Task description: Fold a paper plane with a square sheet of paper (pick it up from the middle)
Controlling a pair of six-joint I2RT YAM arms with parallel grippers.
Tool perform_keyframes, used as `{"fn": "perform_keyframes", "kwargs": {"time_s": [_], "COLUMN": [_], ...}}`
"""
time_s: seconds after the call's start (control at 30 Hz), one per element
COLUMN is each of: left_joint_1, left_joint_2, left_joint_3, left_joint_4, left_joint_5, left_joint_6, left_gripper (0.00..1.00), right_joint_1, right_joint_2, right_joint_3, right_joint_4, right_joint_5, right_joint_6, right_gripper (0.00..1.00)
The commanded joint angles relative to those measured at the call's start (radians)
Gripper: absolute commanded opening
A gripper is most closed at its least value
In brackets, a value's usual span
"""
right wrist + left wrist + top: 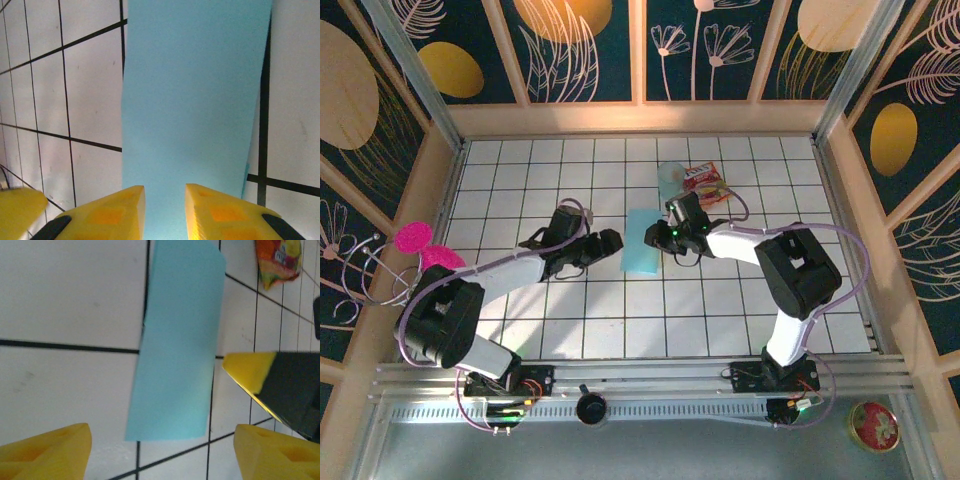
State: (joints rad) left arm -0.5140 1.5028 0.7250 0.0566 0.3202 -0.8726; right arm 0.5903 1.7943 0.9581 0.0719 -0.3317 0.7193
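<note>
Frankly, the white lettering on the red-and-yellow snack packet (708,185) (278,260) is too small to read. The sheet of paper (642,243) (175,340) (195,100) lies flat mid-table, 1 narrow, plain, light teal strip. My left gripper (610,240) (162,429) gapes wide just left of it, holding nothing. My right gripper (658,236) (165,192) is narrow at its right edge; whether it pinches, I cannot tell.

My two arms, white and black.
Left arm (510,265) and right arm (740,243): white links, black joints; a lilac cable (865,268) loops out at 3 o'clock; my fingers (110,210) are yellow wedges, black-padded.
</note>
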Motion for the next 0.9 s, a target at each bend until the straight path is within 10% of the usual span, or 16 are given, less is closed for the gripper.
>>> {"fn": "perform_keyframes", "kwargs": {"time_s": [0.0, 0.87], "left_joint_1": [-0.025, -0.041], "left_joint_2": [0.039, 0.205], "left_joint_3": [0.002, 0.075], "left_joint_4": [0.015, 0.015], "left_joint_5": [0.029, 0.109], "left_joint_6": [-0.054, -0.048], "left_gripper": [0.67, 0.4], "right_joint_1": [-0.003, -0.037], "right_joint_2": [0.019, 0.098], "right_joint_3": [-0.018, -0.06], "right_joint_4": [0.043, 0.007], "right_joint_5": [-0.007, -0.028], "right_joint_6": [0.075, 0.009], "right_gripper": [0.27, 0.24]}}
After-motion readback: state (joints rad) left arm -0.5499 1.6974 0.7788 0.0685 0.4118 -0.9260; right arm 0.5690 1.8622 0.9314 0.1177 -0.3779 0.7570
